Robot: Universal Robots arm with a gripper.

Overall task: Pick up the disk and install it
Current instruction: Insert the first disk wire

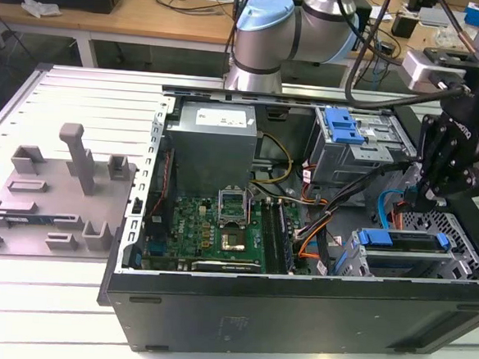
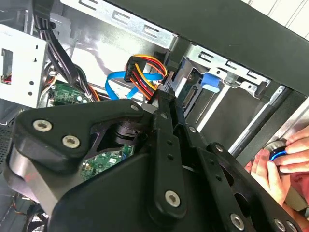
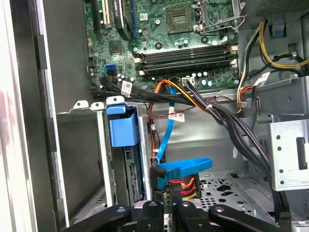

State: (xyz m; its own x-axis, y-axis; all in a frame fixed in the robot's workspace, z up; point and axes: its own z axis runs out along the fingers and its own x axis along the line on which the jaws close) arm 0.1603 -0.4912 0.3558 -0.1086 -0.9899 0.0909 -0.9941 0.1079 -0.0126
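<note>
The disk sits in the drive bay at the exterior view's right end of the open computer case, with its bright blue bracket on top. In the first wrist view the disk stands on edge in the bay under its blue bracket tab. My gripper hangs just behind that bay. Its black fingers are almost shut, with something held between them. Their tips reach the red, yellow and orange power cable plug beside the blue data cable. In the second wrist view the gripper points at the same cables.
The motherboard fills the case middle, with the grey power supply behind it. A second drive cage with a blue latch stands at the back. A person's hand rests on a blue-lit button. A grey fixture plate lies outside the case.
</note>
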